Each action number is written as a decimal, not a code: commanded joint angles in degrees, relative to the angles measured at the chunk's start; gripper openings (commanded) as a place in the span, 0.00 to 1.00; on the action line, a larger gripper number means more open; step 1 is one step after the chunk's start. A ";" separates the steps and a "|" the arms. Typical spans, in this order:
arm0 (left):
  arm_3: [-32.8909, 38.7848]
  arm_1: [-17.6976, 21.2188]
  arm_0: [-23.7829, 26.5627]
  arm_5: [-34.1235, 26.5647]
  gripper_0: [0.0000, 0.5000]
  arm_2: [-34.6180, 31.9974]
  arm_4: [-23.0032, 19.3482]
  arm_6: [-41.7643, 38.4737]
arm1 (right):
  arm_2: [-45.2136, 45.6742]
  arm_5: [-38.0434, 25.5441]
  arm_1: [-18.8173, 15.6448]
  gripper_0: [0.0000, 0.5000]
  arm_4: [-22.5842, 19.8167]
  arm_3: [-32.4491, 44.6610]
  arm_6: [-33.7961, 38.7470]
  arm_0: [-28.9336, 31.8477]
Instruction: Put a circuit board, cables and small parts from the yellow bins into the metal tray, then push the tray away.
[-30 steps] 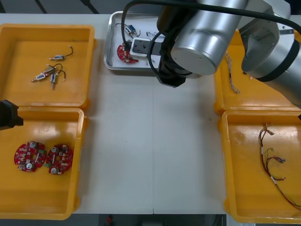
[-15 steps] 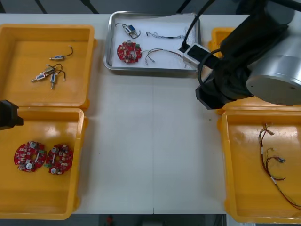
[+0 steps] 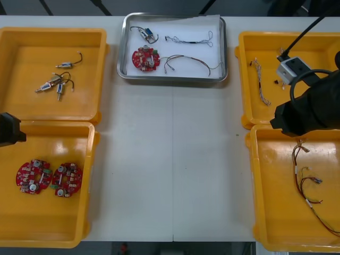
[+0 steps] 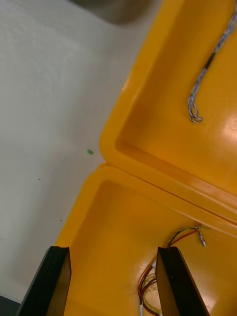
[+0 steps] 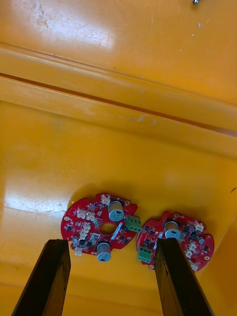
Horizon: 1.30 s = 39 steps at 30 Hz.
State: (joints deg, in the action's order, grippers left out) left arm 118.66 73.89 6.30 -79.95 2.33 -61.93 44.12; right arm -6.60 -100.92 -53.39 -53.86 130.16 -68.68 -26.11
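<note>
The metal tray (image 3: 125, 64) sits at the table's far middle. It holds a red circuit board (image 3: 146, 57), a small metal part (image 3: 147, 35) and two thin cables (image 3: 188, 39) (image 3: 187, 61). My right arm (image 3: 311, 109) hangs over the seam between the two right yellow bins. My right gripper (image 4: 114, 284) is open and empty above the near bin's corner (image 4: 106, 173), with red and yellow cables (image 4: 174, 241) just past one finger. My left gripper (image 5: 112, 284) is open over the near left bin, above two circuit boards (image 5: 101, 224) (image 5: 175, 239).
The far left bin (image 3: 32, 64) holds several small metal parts (image 3: 56, 82). In the far right bin (image 3: 249, 106) lies a twisted blue and white cable (image 3: 260, 87). The near right bin (image 3: 265, 212) holds red and yellow cables (image 3: 308, 186). Bare table lies between the bins.
My right arm has swung from above the tray to the right, over the right bins, uncovering the tray's contents. The left arm has not moved.
</note>
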 commanded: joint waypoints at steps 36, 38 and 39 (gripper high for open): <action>0.35 2.75 -0.77 0.41 1.00 -1.01 -0.38 1.76 | 15.66 0.99 -3.83 1.00 -4.15 -17.40 -0.66 12.84; 0.35 2.75 -0.77 0.41 1.00 -1.01 -0.38 1.76 | 15.66 0.99 -3.91 1.00 -4.15 -17.22 -0.75 13.11; 0.35 2.75 -0.77 0.41 1.00 -1.01 -0.38 1.76 | 15.66 1.08 -3.83 1.00 -4.24 -16.96 -0.84 13.28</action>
State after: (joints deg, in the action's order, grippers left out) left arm 118.65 73.89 6.30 -79.95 2.33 -61.94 44.12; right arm 7.17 -100.30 -55.07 -57.51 112.12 -68.70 -14.14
